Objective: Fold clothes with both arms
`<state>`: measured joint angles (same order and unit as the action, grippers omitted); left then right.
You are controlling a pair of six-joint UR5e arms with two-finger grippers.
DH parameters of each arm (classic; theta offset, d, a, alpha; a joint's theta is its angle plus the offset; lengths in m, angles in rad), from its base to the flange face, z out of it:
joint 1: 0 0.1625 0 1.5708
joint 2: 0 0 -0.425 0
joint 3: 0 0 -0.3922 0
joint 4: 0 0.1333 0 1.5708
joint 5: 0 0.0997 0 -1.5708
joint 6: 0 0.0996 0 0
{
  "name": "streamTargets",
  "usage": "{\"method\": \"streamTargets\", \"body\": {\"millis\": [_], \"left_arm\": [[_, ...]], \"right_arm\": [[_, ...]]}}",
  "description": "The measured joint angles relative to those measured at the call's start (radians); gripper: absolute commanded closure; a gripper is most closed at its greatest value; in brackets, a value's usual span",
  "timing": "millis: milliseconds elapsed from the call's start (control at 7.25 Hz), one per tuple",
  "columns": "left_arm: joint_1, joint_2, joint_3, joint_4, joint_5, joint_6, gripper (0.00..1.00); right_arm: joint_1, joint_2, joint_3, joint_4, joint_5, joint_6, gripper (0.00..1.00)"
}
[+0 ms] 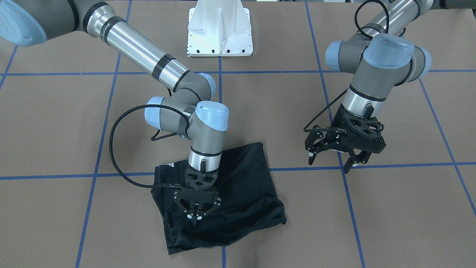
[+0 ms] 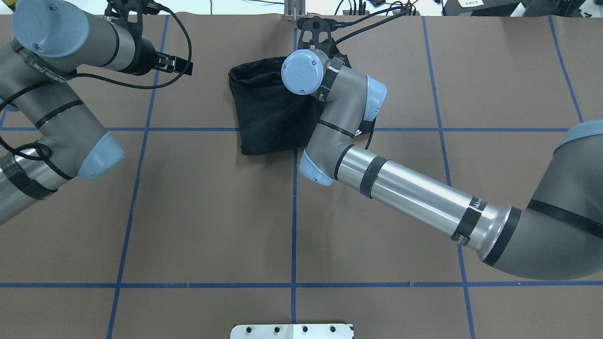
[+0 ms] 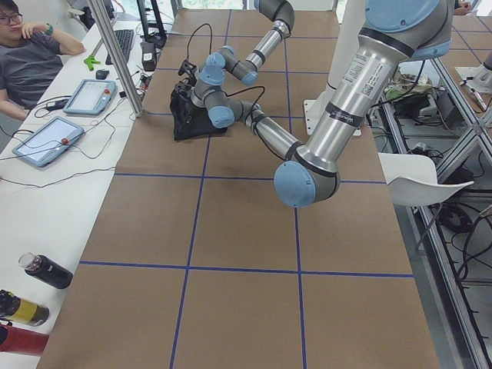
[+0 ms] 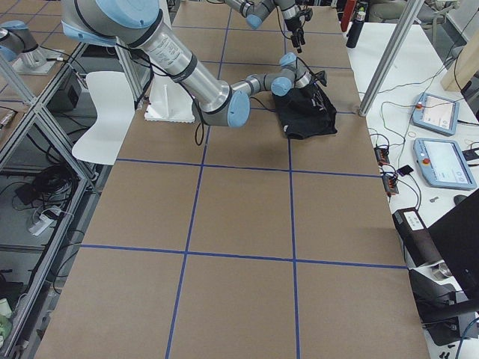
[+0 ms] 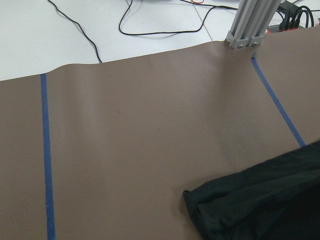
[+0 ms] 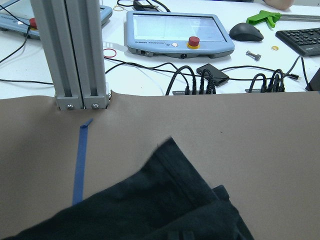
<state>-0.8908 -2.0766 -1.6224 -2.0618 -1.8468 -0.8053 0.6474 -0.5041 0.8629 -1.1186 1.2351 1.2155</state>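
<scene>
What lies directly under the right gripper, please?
The black T-shirt, folded in a bundle on the brown table. The right gripper, fingers together, touches its cloth. Whether it pinches a fold is covered, and so is the table beneath the shirt.

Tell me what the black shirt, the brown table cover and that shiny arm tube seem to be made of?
Shirt: soft matte knit, probably cotton; it creases and slumps in folds.
Table cover: looks like matte brown paper, since its far edge lies wavy; it carries blue tape lines.
Right arm tube: brushed metal, likely aluminium, with bright streaked glints.
</scene>
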Motion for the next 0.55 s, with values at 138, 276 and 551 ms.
{"method": "streamTargets", "body": {"millis": [138,276,551], "left_arm": [[-0.001,0.006,-0.007,0.0,0.0,0.0,0.0],[-0.001,0.014,-0.017,0.0,0.0,0.0,0.0],[-0.001,0.035,-0.041,0.002,-0.001,0.0,0.0]], "right_arm": [[0.004,0.002,0.001,0.003,0.002,-0.003,0.71],[0.005,0.004,0.003,0.004,0.002,-0.002,0.55],[0.015,0.005,0.034,0.003,0.038,0.008,0.0]]}}
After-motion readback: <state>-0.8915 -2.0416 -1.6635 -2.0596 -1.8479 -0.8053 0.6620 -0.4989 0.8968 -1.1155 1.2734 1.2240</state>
